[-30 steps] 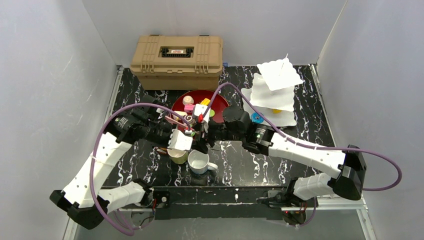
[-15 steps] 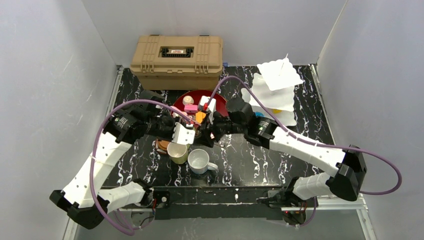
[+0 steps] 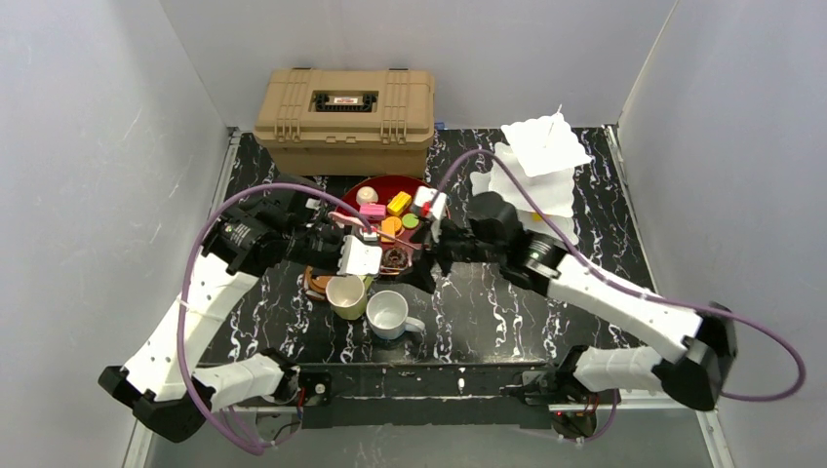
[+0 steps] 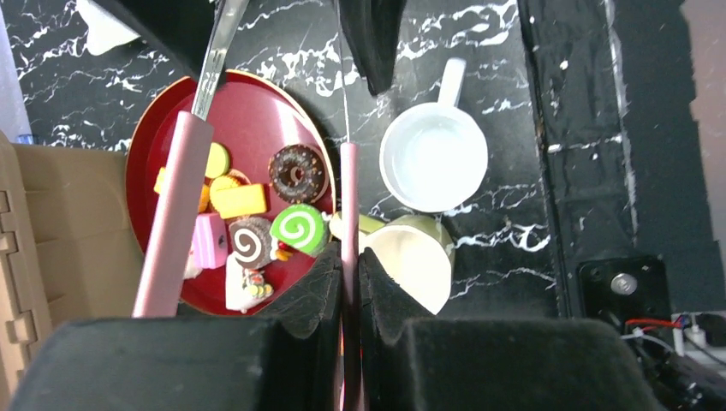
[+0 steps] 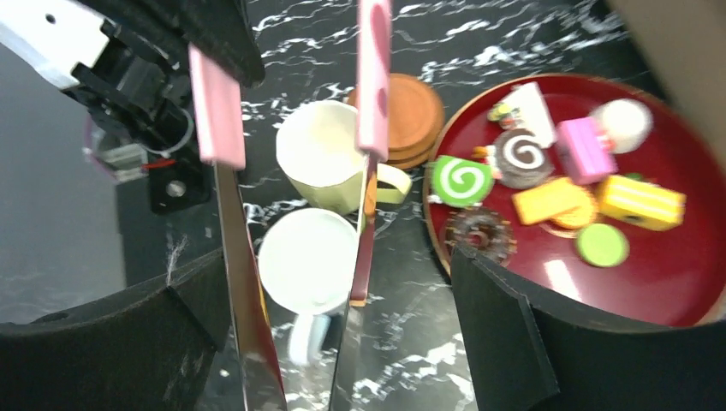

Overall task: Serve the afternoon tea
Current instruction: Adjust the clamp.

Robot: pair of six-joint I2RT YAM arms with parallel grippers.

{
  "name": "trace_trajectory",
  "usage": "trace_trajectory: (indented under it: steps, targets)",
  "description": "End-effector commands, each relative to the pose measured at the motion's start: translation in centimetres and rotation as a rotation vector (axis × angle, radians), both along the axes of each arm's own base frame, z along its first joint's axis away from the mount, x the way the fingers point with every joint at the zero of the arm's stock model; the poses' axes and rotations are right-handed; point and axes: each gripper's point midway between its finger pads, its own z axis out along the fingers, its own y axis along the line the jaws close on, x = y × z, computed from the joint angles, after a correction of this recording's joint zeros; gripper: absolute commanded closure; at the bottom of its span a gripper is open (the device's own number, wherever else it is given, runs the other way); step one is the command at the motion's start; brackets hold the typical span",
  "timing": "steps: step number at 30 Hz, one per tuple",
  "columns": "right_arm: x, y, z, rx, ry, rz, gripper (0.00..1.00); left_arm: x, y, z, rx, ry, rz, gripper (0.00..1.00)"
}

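Black marbled table [image 3: 468, 314] carries a red tray [image 4: 257, 103] of pastries [image 4: 296, 172], upper right of the left gripper [image 4: 349, 274], which is clamped on one pink arm of the tongs [image 4: 175, 231]. Right gripper [image 5: 338, 274] is spread wide, apparently holding nothing.

Bright, even overhead light, soft shadows, faint glare on red tray [image 5: 659, 274], blurry foreground jaws.

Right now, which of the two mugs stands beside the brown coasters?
The pale yellow mug; the white mug stands farther from the coasters.
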Motion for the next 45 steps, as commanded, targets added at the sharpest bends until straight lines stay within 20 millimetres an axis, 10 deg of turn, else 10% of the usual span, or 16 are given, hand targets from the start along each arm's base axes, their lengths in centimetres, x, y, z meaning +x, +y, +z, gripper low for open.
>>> trace_trajectory:
  steps: [1, 27, 33, 42, 45]
  targets:
    - [1.4, -3.1, 5.0, 0.076, -0.295, -0.082, 0.02, -1.6, -1.2, 1.7, -0.097, 0.114, 0.017, 1.0]
    - [-2.2, 1.6, 5.7, 0.188, -0.171, 0.093, 0.02, -3.2, -1.9, 2.0, -0.119, 0.302, 0.061, 1.0]
    - [-2.9, 2.1, 4.4, 0.189, -0.112, 0.122, 0.2, -3.3, -1.9, 2.4, -0.131, 0.324, 0.075, 1.0]
    - [-2.4, 1.6, 1.8, 0.123, -0.015, 0.091, 0.43, -1.6, -1.9, 3.0, -0.161, 0.305, 0.148, 0.85]
    - [-2.4, 1.4, 0.1, 0.085, 0.066, 0.089, 0.51, 0.5, -2.0, 4.3, -0.216, 0.222, 0.2, 0.56]
